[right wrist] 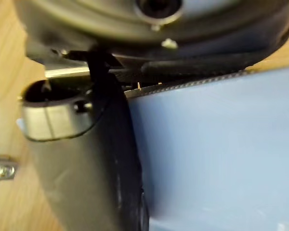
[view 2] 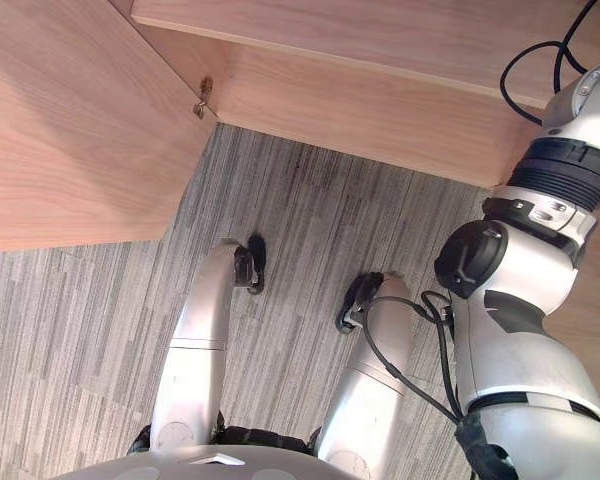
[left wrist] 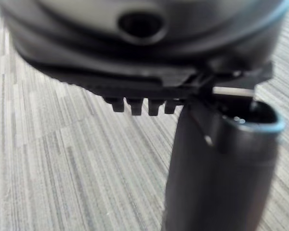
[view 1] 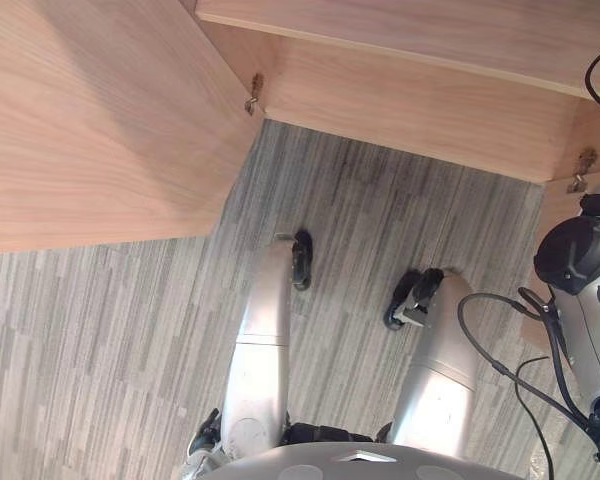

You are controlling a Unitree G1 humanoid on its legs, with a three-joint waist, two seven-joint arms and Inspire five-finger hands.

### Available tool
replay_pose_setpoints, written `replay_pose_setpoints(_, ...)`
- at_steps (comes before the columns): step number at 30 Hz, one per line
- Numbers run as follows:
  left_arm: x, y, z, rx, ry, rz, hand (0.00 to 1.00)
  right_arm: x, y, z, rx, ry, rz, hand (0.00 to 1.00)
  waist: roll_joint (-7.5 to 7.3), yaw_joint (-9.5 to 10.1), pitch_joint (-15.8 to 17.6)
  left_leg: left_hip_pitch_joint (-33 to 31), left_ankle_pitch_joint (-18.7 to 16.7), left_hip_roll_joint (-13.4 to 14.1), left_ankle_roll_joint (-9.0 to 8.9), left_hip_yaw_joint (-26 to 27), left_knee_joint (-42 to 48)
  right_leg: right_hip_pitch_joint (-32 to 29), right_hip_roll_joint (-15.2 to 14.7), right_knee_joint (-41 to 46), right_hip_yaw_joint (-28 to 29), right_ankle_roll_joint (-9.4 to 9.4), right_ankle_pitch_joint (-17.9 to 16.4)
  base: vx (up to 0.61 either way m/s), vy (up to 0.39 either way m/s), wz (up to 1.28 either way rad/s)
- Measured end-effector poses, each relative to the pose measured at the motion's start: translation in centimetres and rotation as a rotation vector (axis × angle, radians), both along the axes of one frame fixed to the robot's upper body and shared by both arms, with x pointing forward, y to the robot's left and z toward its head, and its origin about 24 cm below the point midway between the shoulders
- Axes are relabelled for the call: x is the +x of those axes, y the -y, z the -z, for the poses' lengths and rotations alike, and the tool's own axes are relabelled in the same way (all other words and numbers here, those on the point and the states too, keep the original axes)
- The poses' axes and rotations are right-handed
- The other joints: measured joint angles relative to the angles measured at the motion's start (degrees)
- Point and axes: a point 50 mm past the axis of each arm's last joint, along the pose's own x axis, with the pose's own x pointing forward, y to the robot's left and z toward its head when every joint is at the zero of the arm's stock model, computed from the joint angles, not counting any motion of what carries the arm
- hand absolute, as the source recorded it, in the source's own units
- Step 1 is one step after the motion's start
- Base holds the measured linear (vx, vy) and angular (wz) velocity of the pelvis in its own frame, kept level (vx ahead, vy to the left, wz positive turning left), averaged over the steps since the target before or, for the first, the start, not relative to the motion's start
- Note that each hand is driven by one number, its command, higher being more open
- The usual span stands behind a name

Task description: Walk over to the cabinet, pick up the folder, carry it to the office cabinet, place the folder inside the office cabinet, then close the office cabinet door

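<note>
Right hand: my right hand (right wrist: 86,163) is grasping the folder (right wrist: 216,144). The thumb lies flat across its pale blue face and the folder's edge runs right up against the palm. The fingers are behind the sheet, so the grip looks like a pinch rather than plainly showing as one.
Folder: it is in the right hand, held just beside pale wood that carries a small metal hinge (right wrist: 0,166).
Right arm: the right arm (view 2: 525,270) rises along my right side and runs out past the upper right corner of the head view, in front of the cabinet.
Left hand: my left hand (left wrist: 216,163) hangs over the striped grey carpet (left wrist: 62,168) with nothing against it. I cannot tell from its wrist camera whether it is released or clenched.
Cabinet door: the cabinet door (view 1: 90,120) is a broad wooden panel on my left that stands swung out over the carpet. It meets the cabinet at a metal door hinge (view 1: 253,95).
Cabinet: the cabinet's base board (view 1: 410,110) runs across the top of the head view.
</note>
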Motion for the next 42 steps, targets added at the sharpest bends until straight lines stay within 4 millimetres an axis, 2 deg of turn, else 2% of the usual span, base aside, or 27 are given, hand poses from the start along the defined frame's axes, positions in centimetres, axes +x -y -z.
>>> replay_pose_setpoints(4, -0.1, -0.6, -0.1, 0.011, 0.0, -0.022, 1.0, 0.2, -0.5, -0.3, -0.045, 0.007, -0.002, 1.0, -1.52, 0.09, -1.15, -0.15, -0.03, 0.31, -0.05, -0.15, 0.06, -0.06, 0.13, 0.08, -0.29, -0.31, -0.19, 0.0, 0.0, 0.0)
replay_pose_setpoints(11, -0.2, -0.9, -0.1, 0.014, -0.002, -0.062, 1.0, 0.6, -1.2, -0.3, -0.083, 0.021, -0.009, 1.0, -1.82, 0.17, -3.61, 0.66, -0.39, 0.56, -0.67, -0.02, -0.18, 0.57, 0.33, -0.07, -0.28, -0.38, -0.35, 0.0, 0.0, 0.0)
replay_pose_setpoints(16, 0.3, -1.4, -0.2, 0.015, 0.016, -0.092, 1.0, 1.9, -2.1, 1.2, -0.077, -0.025, -0.045, 1.0, -1.81, 0.33, -5.41, 2.98, -0.5, 0.91, -0.87, 0.2, -1.5, 2.61, 0.8, -1.48, -0.49, -0.38, -0.34, -0.01, -0.006, -0.04)
replay_pose_setpoints(19, 0.8, -1.6, -0.3, 0.018, 0.028, -0.094, 1.0, 3.0, -2.3, 3.2, -0.116, -0.119, -0.06, 1.0, -1.84, 0.36, -6.3, 4.95, -0.55, 1.46, -0.96, 0.38, -2.87, 4.78, 0.99, -3.27, -1.27, -0.23, -0.22, 0.02, 0.003, -0.05)
replay_pose_setpoints(22, 1.4, -1.8, -0.4, 0.021, 0.046, -0.09, 1.0, 4.8, -2.7, 5.0, -0.238, -0.293, -0.067, 1.0, -1.77, -0.04, -7.1, 7.24, -0.49, 1.61, -0.93, 0.44, -4.75, 7.35, 1.19, -5.66, -2.05, -0.34, 0.35, 0.04, 0.021, -0.05)
replay_pose_setpoints(24, 1.9, -1.9, -0.6, 0.019, 0.063, -0.082, 1.0, 6.3, -3.8, 6.3, -0.374, -0.427, -0.086, 1.0, -1.85, -0.23, -7.87, 9.25, -0.35, 1.81, -0.69, 0.87, -6.2, 9.2, 1.54, -7.47, -2.07, -0.52, 0.92, 0.06, 0.035, -0.13)
replay_pose_setpoints(25, 2.4, -1.8, -0.7, 0.016, 0.078, -0.077, 1.0, 7.3, -4.8, 7.1, -0.495, -0.523, -0.101, 1.0, -1.81, -0.31, -7.94, 11.03, -0.31, 2.22, -0.63, 1.2, -7.55, 10.87, 1.97, -9.24, -2.32, -0.48, 1.52, 0.07, 0.038, -0.16)
replay_pose_setpoints(27, 2.8, -1.8, -0.7, 0.012, 0.091, -0.072, 1.0, 8.0, -5.4, 7.8, -0.582, -0.593, -0.113, 1.0, -1.78, -0.54, -8.17, 12.13, -0.17, 2.38, -0.54, 1.26, -8.7, 12.17, 2.13, -10.68, -2.79, -0.45, 1.92, 0.06, 0.032, -0.07)
replay_pose_setpoints(31, 3.9, -1.6, -1.0, -0.008, 0.138, -0.045, 1.0, 10.0, -7.5, 10.8, -0.898, -0.819, -0.161, 1.0, -2.31, -1.53, -8.86, 16.53, 0.21, 2.5, -0.38, 1.62, -12.82, 17.15, 2.55, -15.89, -4.04, -0.21, 3.32, 0.09, 0.046, -0.02)
replay_pose_setpoints(36, 4.0, -1.8, -1.1, -0.019, 0.158, -0.028, 1.0, 10.5, -8.5, 11.3, -1.102, -0.865, -0.154, 1.0, -2.73, -1.68, -9.62, 19.39, 0.55, 2.63, 0.21, 3.1, -16.07, 19.57, 2.66, -19.98, -4.19, 0.03, 4.9, 0.08, 0.057, -0.08)
replay_pose_setpoints(42, 3.7, -1.9, -1.0, -0.032, 0.168, -0.018, 1.0, 10.3, -8.3, 10.9, -1.146, -0.858, -0.132, 1.0, -2.84, -1.66, -9.74, 20.0, 0.74, 2.88, 0.54, 3.91, -17.3, 20.12, 2.75, -21.74, -4.34, 0.12, 5.67, 0.05, 0.029, -0.03)
